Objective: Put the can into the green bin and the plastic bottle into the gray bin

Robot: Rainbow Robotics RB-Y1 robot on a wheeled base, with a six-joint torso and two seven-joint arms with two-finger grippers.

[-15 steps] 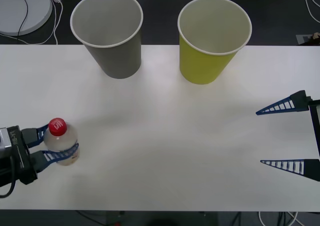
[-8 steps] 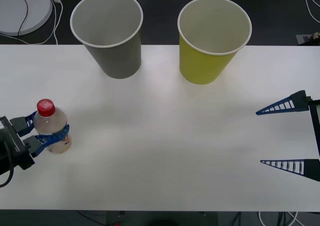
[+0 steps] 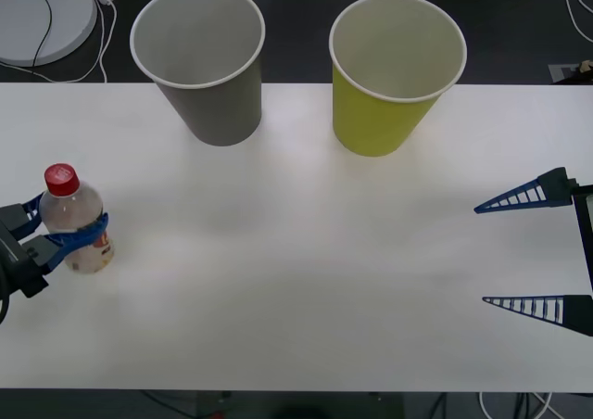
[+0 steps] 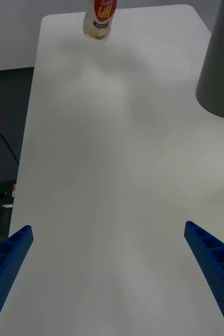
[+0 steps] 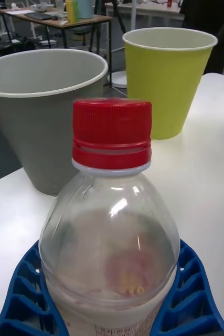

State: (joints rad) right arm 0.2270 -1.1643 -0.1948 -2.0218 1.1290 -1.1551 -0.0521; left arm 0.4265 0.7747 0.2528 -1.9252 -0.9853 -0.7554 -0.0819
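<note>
The plastic bottle (image 3: 72, 217), clear with a red cap and a red-orange label, is held upright above the table's left edge. My left gripper (image 3: 67, 224) is shut on its body, and the blue fingers (image 5: 23, 294) wrap both sides of the bottle (image 5: 112, 236). In the right wrist view the bottle (image 4: 99, 20) looks slightly off the tabletop. At the back stand the gray bin (image 3: 199, 62) on the left and the green bin (image 3: 394, 76) on the right, both upright with nothing showing inside. My right gripper (image 3: 530, 250) waits open at the right edge. The can is out of view.
The white table (image 3: 296, 252) is bare between the bottle and the bins. On the dark floor beyond the back left corner lies a white round disc (image 3: 42, 16) with cables. Desks and chairs stand in the room behind the bins.
My left gripper has carried the bottle leftward and toward the back of the table, apparently lifting it. The right arm and both bins have not moved.
</note>
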